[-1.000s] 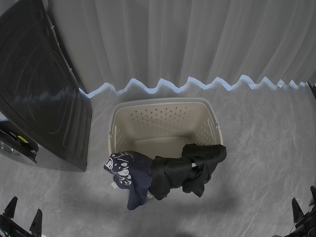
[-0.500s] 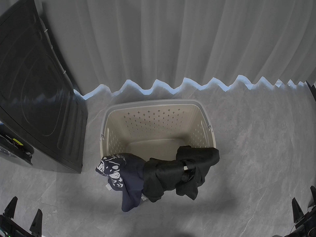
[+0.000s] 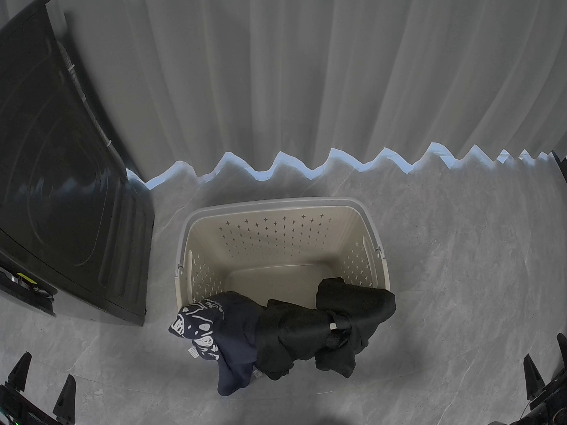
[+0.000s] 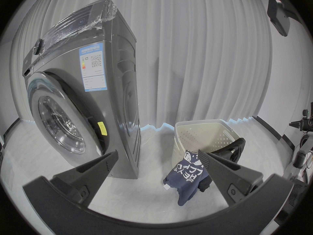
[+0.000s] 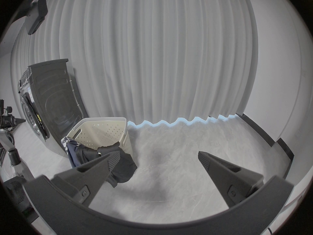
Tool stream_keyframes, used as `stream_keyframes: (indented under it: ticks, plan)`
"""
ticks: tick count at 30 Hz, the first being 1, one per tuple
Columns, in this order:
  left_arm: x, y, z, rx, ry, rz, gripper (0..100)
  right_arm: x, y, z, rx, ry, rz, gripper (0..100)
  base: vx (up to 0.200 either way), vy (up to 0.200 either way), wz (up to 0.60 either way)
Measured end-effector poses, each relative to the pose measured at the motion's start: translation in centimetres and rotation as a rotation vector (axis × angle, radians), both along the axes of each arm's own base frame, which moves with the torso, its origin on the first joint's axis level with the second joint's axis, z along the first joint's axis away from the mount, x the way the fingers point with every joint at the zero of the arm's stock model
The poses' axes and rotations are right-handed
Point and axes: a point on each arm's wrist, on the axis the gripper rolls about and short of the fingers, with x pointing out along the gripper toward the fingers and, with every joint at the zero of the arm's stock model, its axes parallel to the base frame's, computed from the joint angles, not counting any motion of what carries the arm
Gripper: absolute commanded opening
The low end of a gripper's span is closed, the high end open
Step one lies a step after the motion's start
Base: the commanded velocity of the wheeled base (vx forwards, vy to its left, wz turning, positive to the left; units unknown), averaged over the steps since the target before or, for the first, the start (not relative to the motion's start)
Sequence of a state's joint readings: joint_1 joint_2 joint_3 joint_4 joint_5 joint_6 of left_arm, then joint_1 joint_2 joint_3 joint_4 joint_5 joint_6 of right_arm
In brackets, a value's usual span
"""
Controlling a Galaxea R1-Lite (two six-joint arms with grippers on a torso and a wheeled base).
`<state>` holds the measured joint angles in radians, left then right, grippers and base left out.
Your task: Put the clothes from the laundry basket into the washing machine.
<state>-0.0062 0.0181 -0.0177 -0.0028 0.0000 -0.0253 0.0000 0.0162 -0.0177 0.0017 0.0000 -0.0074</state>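
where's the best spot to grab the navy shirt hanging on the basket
Grip the navy shirt at the bunched fold where it drapes over the near rim of the basket, coming down from above on the robot's side. The tail hangs loose outside; the fold stands proud and would likely pinch more easily.

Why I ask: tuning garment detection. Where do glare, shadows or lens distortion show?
Head view: bright light leaks under the curtain hem; the laundry basket casts a soft shadow. Left wrist view: fisheye bows the washing machine, door glass glints. Right wrist view: black border, curtain folds curve.
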Motion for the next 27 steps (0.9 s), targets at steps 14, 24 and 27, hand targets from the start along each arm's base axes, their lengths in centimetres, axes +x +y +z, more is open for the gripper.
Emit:
stream_keyframes:
  ticks: [14,24,27]
  plan:
    - [0.00,0.00,0.00,0.001,0.000,0.000,100,0.00,0.00,0.00,0.000,0.000,0.000,100,0.086,-0.029,0.00]
    - [0.00,0.00,0.00,-0.001,0.000,0.000,100,0.00,0.00,0.00,0.000,0.000,0.000,100,0.000,-0.080,0.00]
    - [0.00,0.00,0.00,-0.001,0.000,0.000,100,0.00,0.00,0.00,0.000,0.000,0.000,100,0.133,0.000,0.00]
